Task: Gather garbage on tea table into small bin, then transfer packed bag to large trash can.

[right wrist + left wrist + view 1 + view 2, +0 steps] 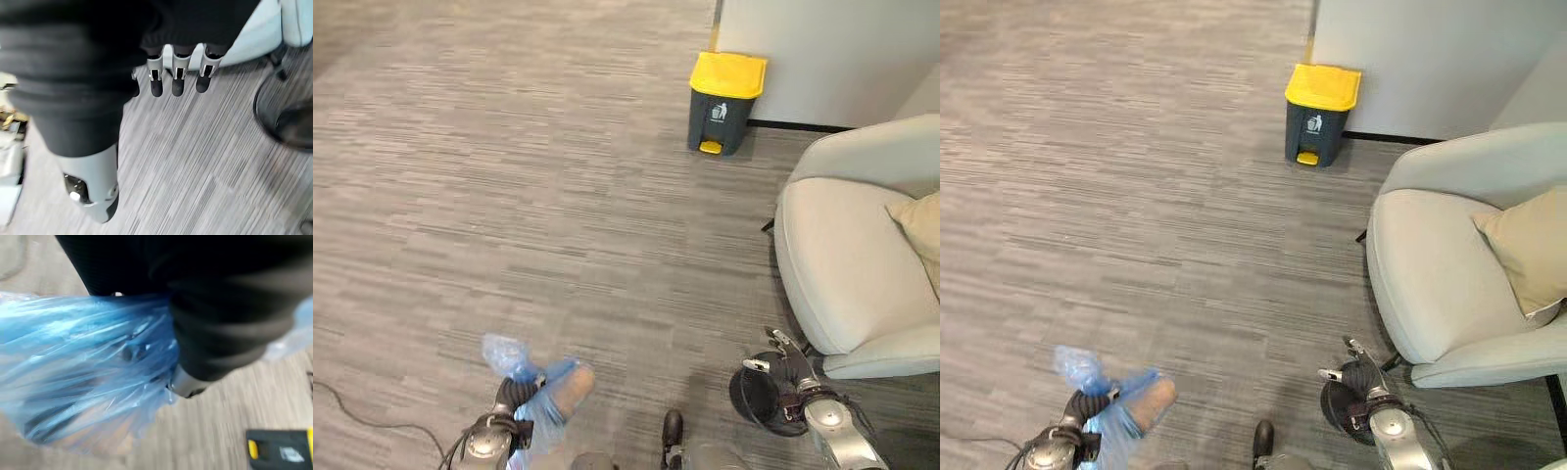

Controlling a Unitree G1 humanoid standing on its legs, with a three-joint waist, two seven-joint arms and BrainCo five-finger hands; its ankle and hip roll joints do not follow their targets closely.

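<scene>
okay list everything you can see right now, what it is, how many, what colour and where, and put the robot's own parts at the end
Trash can: one, dark grey with a yellow lid and yellow pedal, standing on the floor against the wall, far ahead.
Armchair: one, pale grey, on the robot's right.
Cushion: one, beige, on the armchair's seat.
Wall: one, light grey, behind the trash can.
Carpet: grey, striped, covering the floor.
Bag: one, blue translucent plastic, hanging from the left hand.
Left hand: one, near the bottom left, fingers curled round the bag's neck.
Right hand: one, near the bottom right beside the armchair, fingers relaxed, holding nothing.
</scene>
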